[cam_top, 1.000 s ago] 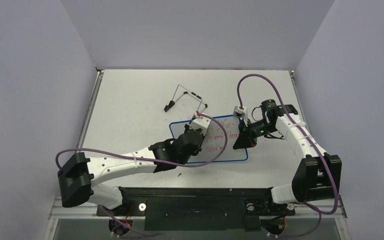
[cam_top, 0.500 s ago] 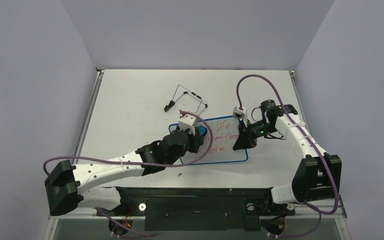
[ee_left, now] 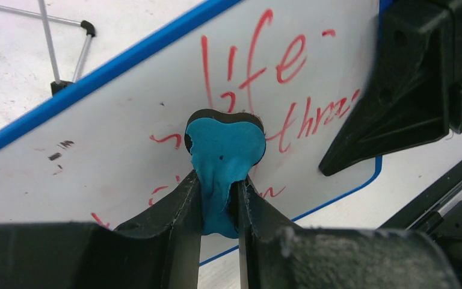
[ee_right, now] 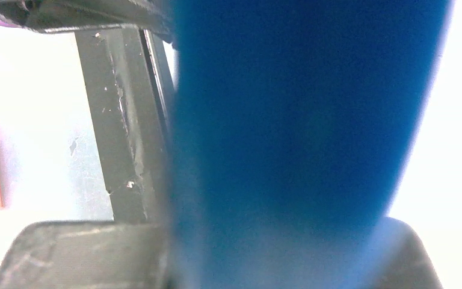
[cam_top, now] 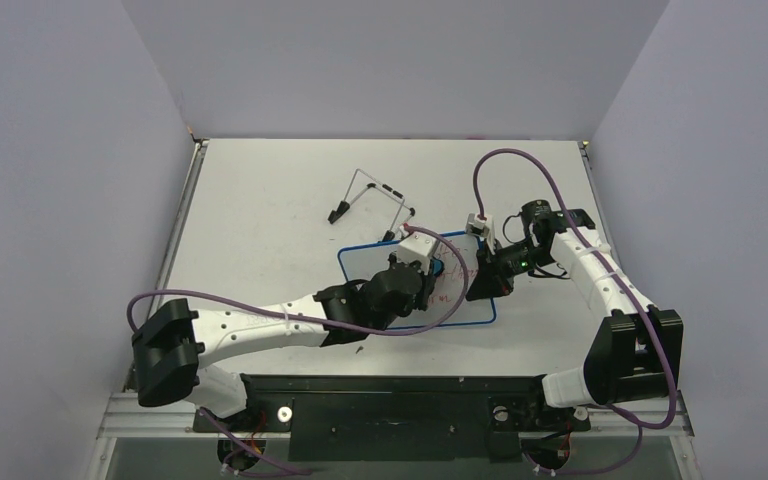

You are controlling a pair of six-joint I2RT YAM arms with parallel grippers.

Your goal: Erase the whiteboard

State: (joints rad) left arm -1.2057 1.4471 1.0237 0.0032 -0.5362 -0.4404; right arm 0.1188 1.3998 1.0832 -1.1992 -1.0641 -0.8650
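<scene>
The whiteboard (cam_top: 363, 268) is held tilted above the table, white with a thin blue rim. Red handwriting (ee_left: 280, 60) remains on its right half. My left gripper (cam_top: 427, 268) is shut on the small blue-black eraser block (ee_left: 224, 147) and presses it on the board over the writing. My right gripper (cam_top: 487, 276) is shut on the board's right edge. The left wrist view shows it as a black shape (ee_left: 397, 90). In the right wrist view the blue rim (ee_right: 301, 120) fills the frame, blurred, beside one finger (ee_right: 129, 132).
The black wire stand (cam_top: 373, 198) lies detached on the table just behind the board. It also shows in the left wrist view (ee_left: 66, 48). Purple cables loop over both arms. Grey walls close in three sides.
My left gripper swept the eraser left across the board, then back right toward the middle. Red writing on the board's left part is gone. The right arm has not moved.
</scene>
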